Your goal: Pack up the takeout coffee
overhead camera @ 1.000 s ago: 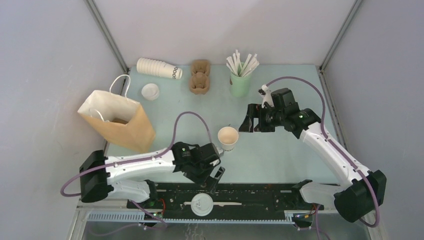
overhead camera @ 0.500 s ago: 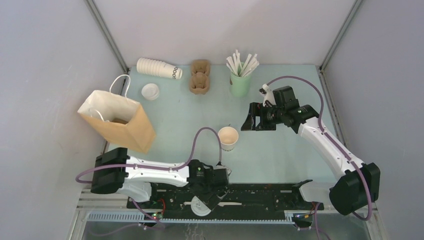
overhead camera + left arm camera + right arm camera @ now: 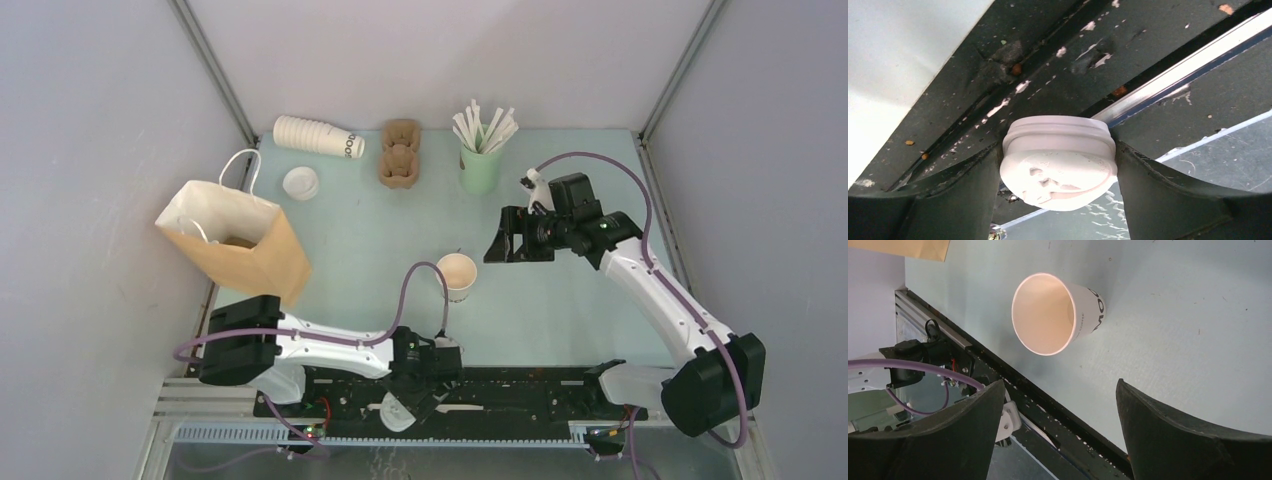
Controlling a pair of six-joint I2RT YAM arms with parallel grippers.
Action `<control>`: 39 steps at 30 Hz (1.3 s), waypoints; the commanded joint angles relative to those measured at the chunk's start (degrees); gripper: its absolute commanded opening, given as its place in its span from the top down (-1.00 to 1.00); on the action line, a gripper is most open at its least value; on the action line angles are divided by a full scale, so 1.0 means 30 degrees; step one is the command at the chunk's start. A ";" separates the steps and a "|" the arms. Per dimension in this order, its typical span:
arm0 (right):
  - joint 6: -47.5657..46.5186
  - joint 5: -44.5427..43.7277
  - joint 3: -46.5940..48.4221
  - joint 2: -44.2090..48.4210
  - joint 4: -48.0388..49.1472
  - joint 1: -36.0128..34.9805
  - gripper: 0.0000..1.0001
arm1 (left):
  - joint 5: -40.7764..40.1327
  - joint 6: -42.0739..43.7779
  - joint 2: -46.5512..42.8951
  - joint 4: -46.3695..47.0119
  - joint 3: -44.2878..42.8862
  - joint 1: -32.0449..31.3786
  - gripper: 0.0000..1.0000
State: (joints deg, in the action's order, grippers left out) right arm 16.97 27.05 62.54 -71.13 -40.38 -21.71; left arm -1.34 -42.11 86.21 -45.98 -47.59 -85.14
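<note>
The cream-white paper cup point(image 3: 457, 273) stands upright in the middle of the table, its mouth open; in the right wrist view the cup point(image 3: 1058, 312) shows dark lettering near its base. My right gripper point(image 3: 515, 245) is open and empty, just right of the cup and apart from it; it also shows in the right wrist view point(image 3: 1060, 440). My left gripper point(image 3: 415, 395) is down over the black rail at the near edge, shut on the white round lid point(image 3: 393, 412). In the left wrist view the lid point(image 3: 1058, 160) sits tilted between both fingers, touching each.
A brown paper bag point(image 3: 235, 240) stands open at the left. At the back are a lying stack of cups point(image 3: 315, 136), another white lid point(image 3: 300, 183), a cardboard carrier point(image 3: 400, 153) and a green cup of white sticks point(image 3: 481, 160). The black rail point(image 3: 520, 400) runs along the near edge.
My left arm swung from the table down to the rail and closed round the lid, which now sits tilted. My right gripper stayed almost still beside the cup.
</note>
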 commanded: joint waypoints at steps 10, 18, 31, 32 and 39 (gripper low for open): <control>-0.0296 -0.0936 0.0211 0.2281 -0.1054 0.0031 -0.79 | -0.3403 0.1691 -0.3540 -0.5636 -0.4784 0.3029 -0.62; 0.0510 -0.1424 -0.0729 0.3418 -0.1020 0.0208 -0.80 | -0.2726 0.6515 -0.0343 -0.6053 -1.3590 0.9722 -0.63; 0.1317 0.0264 -0.1630 0.4430 -0.1105 0.2888 -0.81 | -0.1643 0.9666 0.7758 -0.8001 -2.1960 1.1160 -0.64; 0.1352 0.0435 -0.1831 0.4547 -0.1024 0.3190 -0.81 | -0.1578 0.9718 0.7995 -0.8058 -2.2057 1.1199 -0.64; 0.1272 0.0957 -0.2427 0.4996 -0.0919 0.3971 -0.80 | -0.0421 0.9552 0.8593 -0.7691 -2.2180 1.1382 -0.67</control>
State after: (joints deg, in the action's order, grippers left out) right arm 20.67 28.12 55.20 -57.28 -43.83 -10.28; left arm -5.21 -14.94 111.50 -68.66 -110.02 -51.55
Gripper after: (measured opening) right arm 0.904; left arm 0.829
